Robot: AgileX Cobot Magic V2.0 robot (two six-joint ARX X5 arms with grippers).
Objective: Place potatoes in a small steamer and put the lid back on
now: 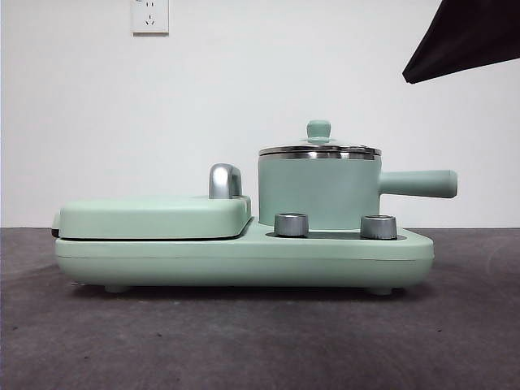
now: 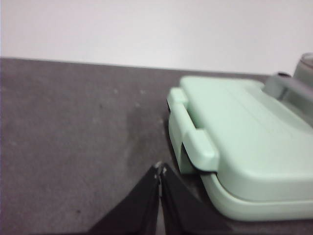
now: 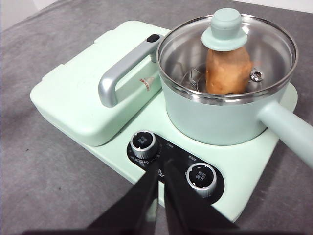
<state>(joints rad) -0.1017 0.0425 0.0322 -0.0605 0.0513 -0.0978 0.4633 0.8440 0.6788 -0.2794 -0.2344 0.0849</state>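
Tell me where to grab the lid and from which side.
Take the lid by its knob, coming straight down from above. The knob stands upright at the centre of the flat glass, and the steel rim sits flush on the steamer, so the edge probably offers little to pinch.

One potato (image 3: 226, 73) sits in one pot (image 3: 220, 117), under one glass lid (image 3: 227, 36). There is one griddle cover (image 3: 88, 93) with one chrome handle (image 3: 120, 73), two knobs (image 3: 143, 144) on one cooker base (image 1: 244, 260), and one wall socket (image 1: 150, 16). Two tools show: left tool (image 2: 160, 169), right tool (image 3: 161, 164).
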